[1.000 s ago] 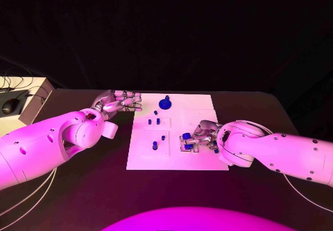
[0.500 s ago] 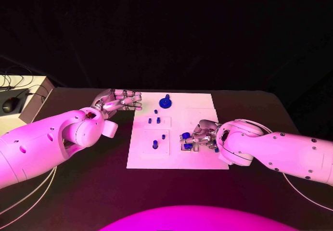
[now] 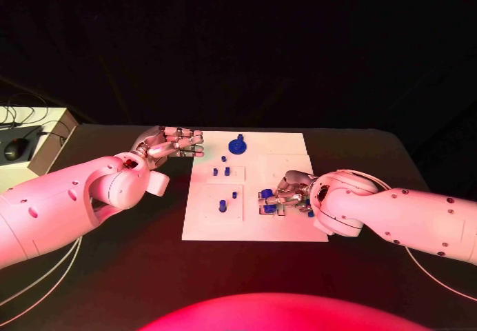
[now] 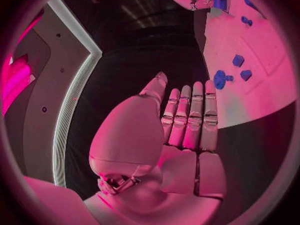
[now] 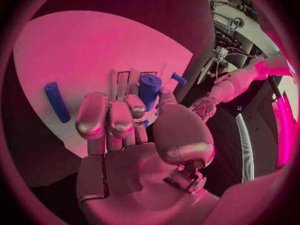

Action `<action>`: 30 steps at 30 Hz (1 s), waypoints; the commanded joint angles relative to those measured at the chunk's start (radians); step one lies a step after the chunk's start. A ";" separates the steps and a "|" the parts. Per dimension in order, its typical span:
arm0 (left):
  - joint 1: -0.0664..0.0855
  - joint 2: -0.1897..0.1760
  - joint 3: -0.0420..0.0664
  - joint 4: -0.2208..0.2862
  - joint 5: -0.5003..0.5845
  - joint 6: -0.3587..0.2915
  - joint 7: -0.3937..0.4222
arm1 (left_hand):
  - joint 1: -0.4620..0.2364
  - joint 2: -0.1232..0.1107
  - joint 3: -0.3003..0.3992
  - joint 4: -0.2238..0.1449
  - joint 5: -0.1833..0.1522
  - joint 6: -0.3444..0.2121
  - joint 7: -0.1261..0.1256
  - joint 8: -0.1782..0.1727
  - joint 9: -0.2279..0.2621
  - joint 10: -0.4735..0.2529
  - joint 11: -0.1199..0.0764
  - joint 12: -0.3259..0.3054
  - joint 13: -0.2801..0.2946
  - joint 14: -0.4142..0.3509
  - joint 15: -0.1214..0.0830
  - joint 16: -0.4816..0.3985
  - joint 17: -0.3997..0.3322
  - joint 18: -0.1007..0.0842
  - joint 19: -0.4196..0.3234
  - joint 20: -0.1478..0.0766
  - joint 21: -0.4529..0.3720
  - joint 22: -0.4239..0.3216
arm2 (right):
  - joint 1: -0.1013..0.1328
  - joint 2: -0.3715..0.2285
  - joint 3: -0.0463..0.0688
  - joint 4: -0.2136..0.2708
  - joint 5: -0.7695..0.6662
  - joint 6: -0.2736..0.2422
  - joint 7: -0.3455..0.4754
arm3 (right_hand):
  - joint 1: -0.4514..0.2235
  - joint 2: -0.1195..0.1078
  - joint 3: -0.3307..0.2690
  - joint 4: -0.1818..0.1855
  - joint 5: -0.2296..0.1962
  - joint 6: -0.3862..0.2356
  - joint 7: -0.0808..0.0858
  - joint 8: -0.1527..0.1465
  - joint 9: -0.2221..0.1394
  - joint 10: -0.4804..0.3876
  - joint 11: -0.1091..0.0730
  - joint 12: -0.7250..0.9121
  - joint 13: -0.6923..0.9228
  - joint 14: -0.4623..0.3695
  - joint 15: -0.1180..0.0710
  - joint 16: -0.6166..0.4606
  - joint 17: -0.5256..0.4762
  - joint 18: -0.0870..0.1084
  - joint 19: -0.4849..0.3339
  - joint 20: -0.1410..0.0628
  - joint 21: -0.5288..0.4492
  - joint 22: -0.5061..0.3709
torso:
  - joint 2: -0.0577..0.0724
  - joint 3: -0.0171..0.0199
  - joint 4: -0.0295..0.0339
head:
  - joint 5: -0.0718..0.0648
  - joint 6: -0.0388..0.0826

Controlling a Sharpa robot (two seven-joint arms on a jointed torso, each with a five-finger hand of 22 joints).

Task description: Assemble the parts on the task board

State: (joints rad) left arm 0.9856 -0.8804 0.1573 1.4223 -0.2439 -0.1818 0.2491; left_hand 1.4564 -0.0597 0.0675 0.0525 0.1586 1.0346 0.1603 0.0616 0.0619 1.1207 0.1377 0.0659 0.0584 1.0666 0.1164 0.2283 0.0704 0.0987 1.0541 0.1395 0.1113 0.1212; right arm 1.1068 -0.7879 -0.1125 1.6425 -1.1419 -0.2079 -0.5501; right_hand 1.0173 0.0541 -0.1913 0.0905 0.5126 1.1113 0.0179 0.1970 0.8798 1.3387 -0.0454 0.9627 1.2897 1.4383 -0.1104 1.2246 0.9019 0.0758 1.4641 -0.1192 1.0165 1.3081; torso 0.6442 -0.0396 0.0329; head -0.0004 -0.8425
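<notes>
On board (image 3: 283,224), right hand (image 3: 283,198) seemingly around part (image 3: 267,195).

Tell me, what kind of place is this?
Probably a robotics lab or test bench: a white task board on a black table, black backdrop, plus a computer mouse and cables at the side.

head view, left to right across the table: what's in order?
Beige box with black mouse → left hand → white task board → right hand on blue cylindrical part.
</notes>
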 commanded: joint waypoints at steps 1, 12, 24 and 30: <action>0.000 0.000 0.001 0.002 -0.003 0.014 0.003 | 0.004 0.002 -0.007 -0.002 0.000 0.001 0.001 0.001 0.000 -0.006 -0.001 -0.005 0.001 -0.004 0.001 0.000 0.001 -0.018 -0.007 0.000 -0.003 -0.001 | -0.003 0.003 -0.002 0.000 -0.017 0.018 -0.002 | -0.005 -0.007 0.021 -0.027 -0.012 0.008 0.000 -0.004 -0.001 -0.004 -0.007 -0.005 -0.002 0.003 0.001 -0.002 -0.002 -0.010 0.049 -0.003 0.005 0.136 | 0.000 0.0004 -0.0003 | 0.001 0.001; 0.000 0.000 0.001 0.002 -0.003 0.019 0.001 | 0.005 0.003 -0.007 -0.002 0.000 0.002 -0.002 0.002 0.000 -0.006 -0.001 -0.005 0.001 -0.004 0.001 0.000 0.001 -0.018 -0.007 0.000 -0.003 -0.001 | -0.005 0.008 -0.002 -0.012 -0.026 -0.010 -0.002 | -0.052 -0.105 0.081 0.095 -0.258 0.009 0.002 -0.013 -0.007 -0.007 -0.002 -0.013 -0.009 0.003 0.003 -0.005 -0.001 -0.009 0.049 0.000 0.006 0.136 | 0.000 0.0012 0.0002 | 0.003 -0.001; 0.000 0.000 0.001 0.002 -0.003 0.017 0.001 | 0.004 0.002 -0.009 -0.002 0.000 0.000 0.000 0.001 0.000 -0.007 -0.001 -0.005 0.001 -0.005 0.002 0.000 0.001 -0.018 -0.007 0.001 -0.004 -0.002 | -0.008 0.004 -0.002 -0.009 -0.030 -0.032 -0.002 | -0.055 -0.150 0.120 0.169 -0.303 0.010 0.003 -0.015 -0.008 -0.008 -0.003 -0.015 -0.013 0.003 0.004 -0.005 0.002 -0.009 0.050 -0.001 0.008 0.136 | 0.000 0.0009 -0.0002 | 0.005 -0.003; 0.000 0.000 0.001 0.002 -0.003 0.017 0.000 | 0.005 0.003 -0.011 -0.002 0.000 -0.001 0.000 0.001 0.000 -0.008 0.000 -0.005 0.001 -0.006 0.002 0.000 0.001 -0.018 -0.008 0.001 -0.005 -0.003 | -0.009 0.003 -0.002 -0.004 -0.029 -0.043 0.000 | -0.065 -0.154 0.118 0.179 -0.305 0.010 0.003 -0.015 -0.008 -0.009 -0.003 -0.016 -0.013 0.004 0.004 -0.005 0.003 -0.009 0.049 0.000 0.007 0.136 | 0.000 0.0009 -0.0005 | 0.005 -0.003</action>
State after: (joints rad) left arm 0.9856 -0.8811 0.1573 1.4221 -0.2443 -0.1800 0.2457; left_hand 1.4564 -0.0596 0.0618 0.0502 0.1586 1.0346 0.1603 0.0616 0.0619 1.1207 0.1377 0.0659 0.0584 1.0666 0.1164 0.2283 0.0704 0.0987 1.0541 0.1395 0.1113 0.1204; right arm 1.0987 -0.7851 -0.1153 1.6357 -1.1603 -0.2349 -0.5544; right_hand 0.9621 -0.0990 -0.0728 0.2651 0.2126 1.1154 0.0209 0.1843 0.8710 1.3353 -0.0490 0.9523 1.2777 1.4380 -0.1108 1.2247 0.9034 0.0762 1.4641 -0.1192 1.0205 1.3076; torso 0.6445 -0.0386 0.0328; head 0.0048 -0.8461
